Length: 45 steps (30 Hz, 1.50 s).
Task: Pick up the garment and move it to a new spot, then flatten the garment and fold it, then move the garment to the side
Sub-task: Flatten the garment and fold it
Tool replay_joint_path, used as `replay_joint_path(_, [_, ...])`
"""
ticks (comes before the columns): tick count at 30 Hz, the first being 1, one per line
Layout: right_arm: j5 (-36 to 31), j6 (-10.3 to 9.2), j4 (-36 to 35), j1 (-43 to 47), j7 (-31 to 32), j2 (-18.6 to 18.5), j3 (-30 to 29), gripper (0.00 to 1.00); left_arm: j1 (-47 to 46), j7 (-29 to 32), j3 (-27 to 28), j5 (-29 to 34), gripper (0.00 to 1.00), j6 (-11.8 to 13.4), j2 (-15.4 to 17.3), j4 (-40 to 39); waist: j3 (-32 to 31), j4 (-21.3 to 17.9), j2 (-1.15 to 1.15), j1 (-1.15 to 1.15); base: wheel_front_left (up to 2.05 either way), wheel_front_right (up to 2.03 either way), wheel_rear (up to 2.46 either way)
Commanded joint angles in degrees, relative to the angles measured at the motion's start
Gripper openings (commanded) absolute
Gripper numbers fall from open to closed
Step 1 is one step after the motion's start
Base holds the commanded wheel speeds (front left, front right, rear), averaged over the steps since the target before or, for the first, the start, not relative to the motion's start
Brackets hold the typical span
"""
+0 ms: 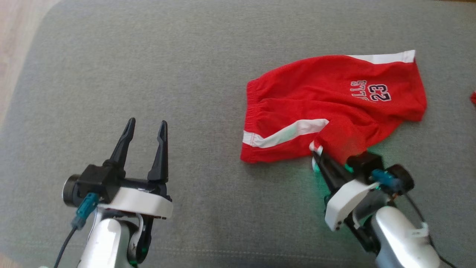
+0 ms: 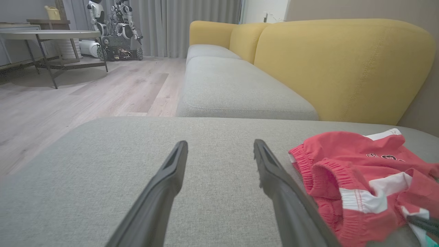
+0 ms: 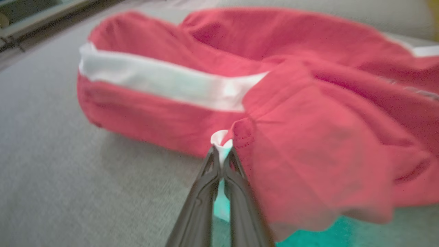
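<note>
The garment (image 1: 334, 108), red shorts with white stripes and the number 23, lies crumpled on the grey cushion at the right. My right gripper (image 1: 318, 152) is shut on its near edge, pinching a bit of white-trimmed hem; in the right wrist view the two fingers of the right gripper (image 3: 222, 151) meet on that fold of the garment (image 3: 308, 144). My left gripper (image 1: 147, 128) stands open over bare cushion well to the left of the garment. In the left wrist view the left gripper (image 2: 219, 151) has nothing between its fingers, and the garment (image 2: 360, 178) lies to its right.
The grey cushion (image 1: 148, 67) spreads wide to the left and front. A yellow sofa back (image 2: 343, 61) rises behind it. Wooden floor (image 2: 68, 92), a round table (image 2: 51, 37) and another robot (image 2: 113, 31) lie beyond the cushion's left edge. A small red bit (image 1: 473, 97) shows at the far right.
</note>
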Motion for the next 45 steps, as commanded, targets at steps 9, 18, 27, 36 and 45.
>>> replay_joint_path(9, [2.20, -0.05, -12.20, 2.38, -2.02, 1.49, -9.40, 0.00, -2.06, -0.30, 2.28, 1.07, 1.00, -0.31, 0.39, -2.11, -0.14, -2.84, 0.00, 0.00, 0.00, 0.00, 0.00])
replay_joint_path(18, [4.43, -0.05, -6.58, 1.72, -2.93, 4.36, -22.03, 1.00, -2.67, -0.30, 1.96, 1.28, 1.00, -0.97, 0.35, -1.87, 0.65, -3.27, 0.00, 0.00, 0.00, 0.00, 0.00])
replay_joint_path(27, [4.26, -0.05, -7.50, 3.18, -5.53, 3.80, -27.63, 1.00, -1.99, -0.30, 2.91, 1.42, 1.00, -0.77, 0.60, -2.06, 0.24, -4.16, 0.00, 0.00, 0.00, 0.00, 0.00])
replay_joint_path(36, [0.36, -0.05, -21.59, 6.28, -5.31, 2.27, -26.29, 1.00, 0.15, -0.30, 4.14, 1.36, 1.00, -0.16, 1.27, -2.51, -2.21, -5.75, 0.00, 0.00, 0.00, 0.00, 0.00])
replay_joint_path(45, [-1.45, -0.05, -29.34, 11.45, -1.70, 3.36, -20.93, 1.00, 2.92, -0.30, 4.05, 1.37, 1.00, 0.06, 1.93, -2.38, -4.96, -6.17, 0.00, 0.00, 0.00, 0.00, 0.00])
